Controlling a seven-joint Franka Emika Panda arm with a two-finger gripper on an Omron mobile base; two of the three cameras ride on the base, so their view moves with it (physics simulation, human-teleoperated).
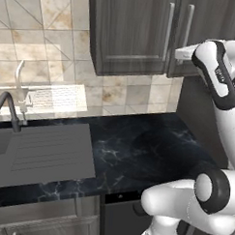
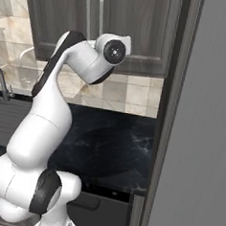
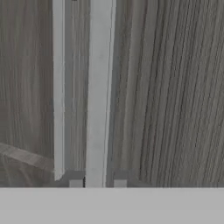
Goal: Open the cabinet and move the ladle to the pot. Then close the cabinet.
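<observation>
The cabinet point(image 1: 130, 33) hangs on the wall over the counter, dark wood-grain, with both doors closed point(image 2: 136, 25). Two long silver bar handles run side by side at the seam. In the hand view one handle point(image 3: 99, 87) passes straight between my gripper's point(image 3: 97, 183) light grey fingertips point(image 3: 75, 183), which sit close on either side of it. The other handle point(image 3: 57, 87) stands just left of it. In the left base view my hand point(image 1: 184, 51) is pressed up against the right door's handle point(image 1: 189, 26). The ladle and the pot are out of view.
A black marble counter point(image 1: 137, 149) lies below the cabinet, with a grey sink and drainboard point(image 1: 45, 152) and a dark faucet point(image 1: 8, 107) at the left. A tall grey panel point(image 2: 205, 122) walls off the right side. The tiled backsplash point(image 1: 50, 48) is behind.
</observation>
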